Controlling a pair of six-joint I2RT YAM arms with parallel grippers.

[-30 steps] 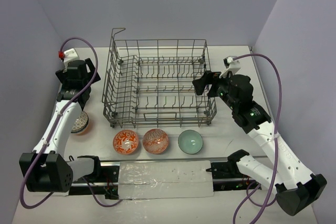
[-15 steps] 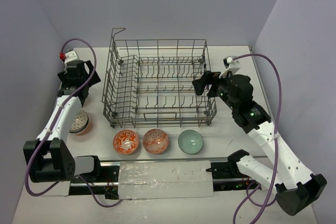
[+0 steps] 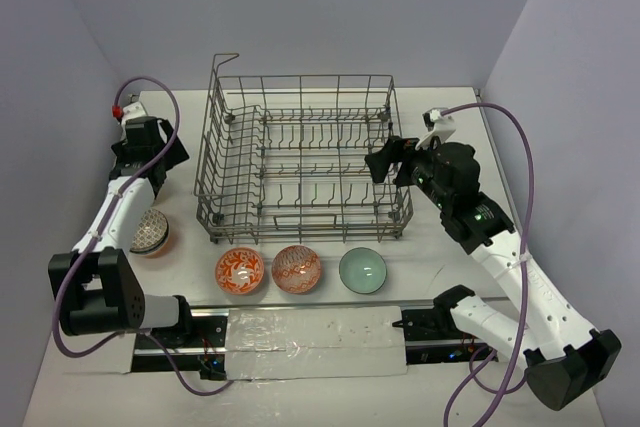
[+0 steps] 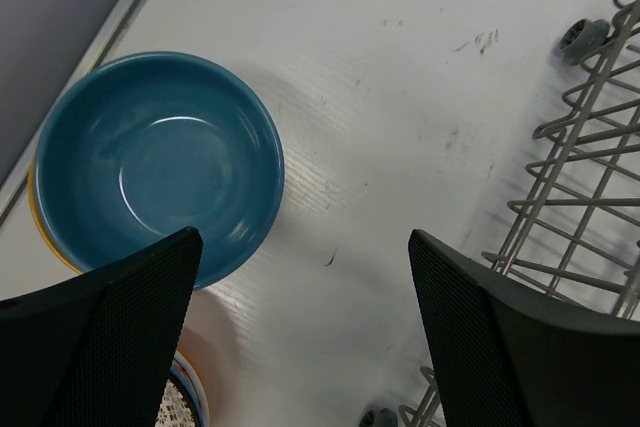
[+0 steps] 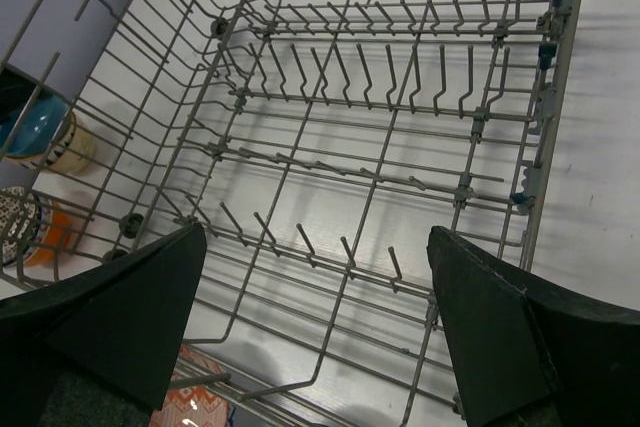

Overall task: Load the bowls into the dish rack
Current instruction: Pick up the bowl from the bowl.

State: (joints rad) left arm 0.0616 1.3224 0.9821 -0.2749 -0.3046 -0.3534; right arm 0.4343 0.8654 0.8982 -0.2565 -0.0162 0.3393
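Left gripper [image 4: 302, 247] is hanging with its jaws spread wide and nothing between them, facing obliquely down at bare counter [image 4: 380, 97]; right gripper [image 5: 315, 237] is likewise spread and empty.

Teal-blue bowl [image 4: 155, 162] is sitting upright on a tan bowl [image 4: 38, 232], off to one side of the left gripper and partly hidden behind one finger in the wrist view; a dark-and-white patterned bowl [image 3: 150, 234] is lying nearer the arm bases. First orange-red patterned bowl [image 3: 240, 270], second orange-red patterned bowl [image 3: 296, 268] and pale green bowl [image 3: 362, 270] are lying in a row just in front of the dish rack [image 3: 300, 212]; the rack is standing mid-counter with every tine bare and no bowl inside.

Loading is not yet begun; the step in hand appears to be the approach to a first pick. The next move is probably calling for the following: shifting the left gripper sideways over the teal-blue bowl's rim; lowering until one finger is inside the wall and one outside; closing; lifting clear without dragging the tan bowl beneath.

Left arm is reaching forward along the counter's left edge, wrist bent downward, gripper between the stack and the rack's left wall. Right arm is stretching up the right side, forearm angling inward, gripper looking over the rack's right wall onto the tines.
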